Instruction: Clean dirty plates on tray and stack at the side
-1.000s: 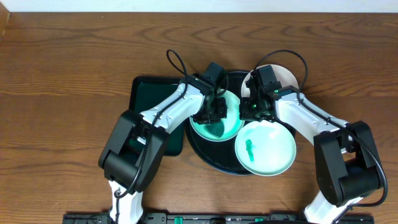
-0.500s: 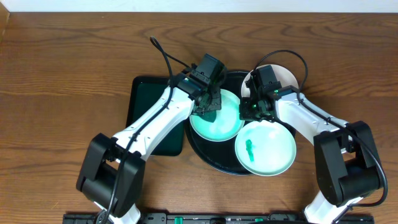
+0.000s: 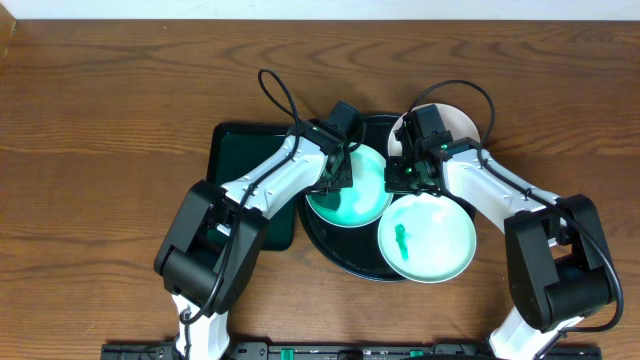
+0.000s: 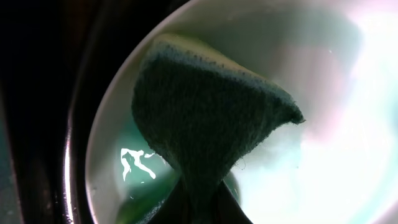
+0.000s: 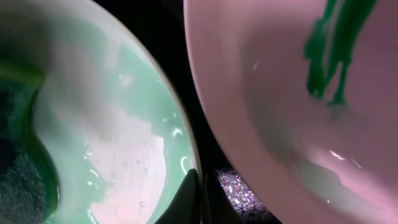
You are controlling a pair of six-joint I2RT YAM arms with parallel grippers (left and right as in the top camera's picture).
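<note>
Three plates lie on the round black tray [image 3: 330, 250]. The left plate [image 3: 360, 200] is wet and mint-tinted. My left gripper [image 3: 336, 172] is shut on a dark green sponge [image 4: 205, 118] pressed onto that plate [image 4: 323, 143]. My right gripper [image 3: 398, 178] is shut on the right rim of the same plate [image 5: 124, 143]. The front plate [image 3: 440, 240] carries a green smear [image 3: 401, 240], also seen in the right wrist view [image 5: 329, 50]. The third plate [image 3: 460, 125] lies at the back right, half hidden by my right arm.
A smaller rectangular dark green tray [image 3: 235, 160] lies left of the black tray, under my left arm. Brown wooden tabletop [image 3: 100, 150] surrounds everything.
My left arm swung out and back over the left plate, moving the sponge across it. My right gripper stayed on the plate's rim.
</note>
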